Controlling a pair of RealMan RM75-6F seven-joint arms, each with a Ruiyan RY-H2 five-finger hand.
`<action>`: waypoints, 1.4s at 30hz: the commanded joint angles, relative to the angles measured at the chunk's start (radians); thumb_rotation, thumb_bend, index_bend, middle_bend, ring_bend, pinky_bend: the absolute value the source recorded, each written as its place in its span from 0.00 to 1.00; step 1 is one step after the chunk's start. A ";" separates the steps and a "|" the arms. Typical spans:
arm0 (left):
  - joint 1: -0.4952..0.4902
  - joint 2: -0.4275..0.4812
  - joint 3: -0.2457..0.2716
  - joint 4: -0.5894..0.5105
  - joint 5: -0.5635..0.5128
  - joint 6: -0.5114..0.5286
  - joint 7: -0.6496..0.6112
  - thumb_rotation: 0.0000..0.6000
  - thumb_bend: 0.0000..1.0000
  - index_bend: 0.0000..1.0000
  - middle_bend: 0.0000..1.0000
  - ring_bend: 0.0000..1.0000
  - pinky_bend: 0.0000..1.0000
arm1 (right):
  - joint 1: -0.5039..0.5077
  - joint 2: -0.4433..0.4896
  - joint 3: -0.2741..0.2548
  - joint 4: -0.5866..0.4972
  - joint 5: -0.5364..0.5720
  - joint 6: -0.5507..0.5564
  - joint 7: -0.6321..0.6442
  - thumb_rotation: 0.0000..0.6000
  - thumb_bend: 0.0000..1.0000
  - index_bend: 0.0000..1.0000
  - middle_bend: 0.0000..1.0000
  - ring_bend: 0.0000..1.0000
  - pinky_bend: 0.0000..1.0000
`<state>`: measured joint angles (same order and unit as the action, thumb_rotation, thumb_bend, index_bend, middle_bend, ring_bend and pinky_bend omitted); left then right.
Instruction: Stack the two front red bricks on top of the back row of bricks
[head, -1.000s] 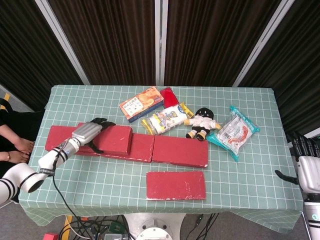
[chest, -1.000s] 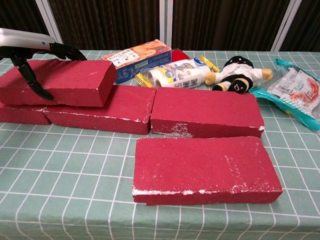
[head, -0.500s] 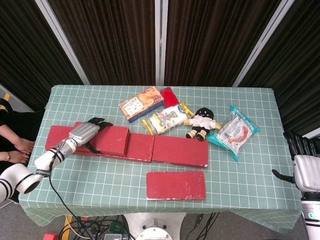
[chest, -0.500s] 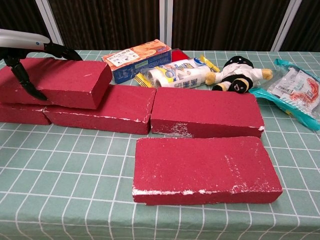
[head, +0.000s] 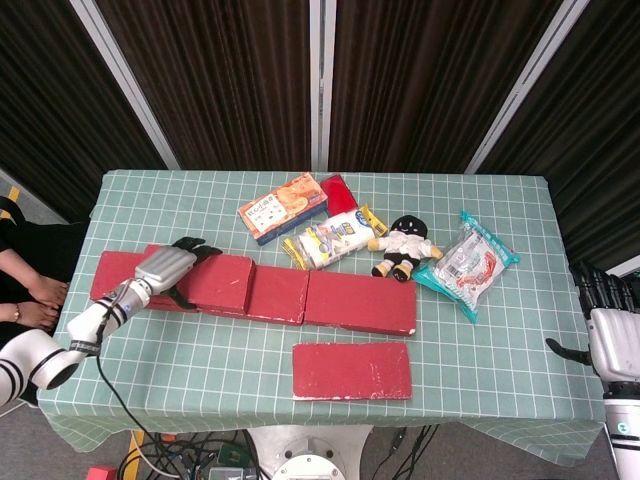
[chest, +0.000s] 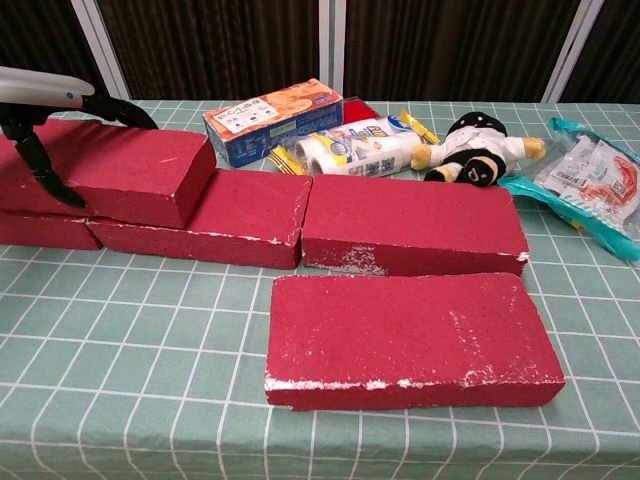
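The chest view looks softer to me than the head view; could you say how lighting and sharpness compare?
Chest view: even light, front brick sharp, left hand cut off at the edge, plush toy slightly soft. Head view: flat overhead light, faint shadows, right hand cropped at the edge.

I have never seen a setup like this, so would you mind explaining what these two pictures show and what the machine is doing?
This is a two-armed robot with human-like hands, steered remotely by a person. One picture looks down from its head, the other looks forward from its chest. On the green checked table lies a back row of red bricks, with one more front brick nearer the robot. Its left hand grips a brick resting on top of that row's left end. The right hand hangs off the table's edge, holding nothing. Behind the bricks lie a snack box, snack packets, a small plush doll and a clear bag.
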<state>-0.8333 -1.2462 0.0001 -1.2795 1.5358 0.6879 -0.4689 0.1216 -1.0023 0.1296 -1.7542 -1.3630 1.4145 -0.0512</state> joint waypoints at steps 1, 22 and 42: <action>-0.002 -0.004 0.003 0.006 -0.003 -0.004 -0.007 1.00 0.06 0.21 0.19 0.00 0.00 | 0.001 -0.001 0.000 -0.001 0.001 -0.001 -0.001 1.00 0.00 0.00 0.00 0.00 0.00; 0.000 -0.034 0.024 0.038 0.010 0.034 -0.020 1.00 0.06 0.21 0.17 0.00 0.00 | 0.006 -0.005 0.000 0.005 0.015 -0.014 -0.002 1.00 0.00 0.00 0.00 0.00 0.00; 0.005 -0.044 0.026 0.037 -0.013 0.042 0.015 1.00 0.05 0.04 0.00 0.00 0.00 | 0.007 -0.014 0.001 0.015 0.027 -0.016 -0.014 1.00 0.00 0.00 0.00 0.00 0.00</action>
<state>-0.8290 -1.2903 0.0266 -1.2416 1.5239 0.7294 -0.4548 0.1283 -1.0163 0.1302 -1.7387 -1.3357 1.3982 -0.0649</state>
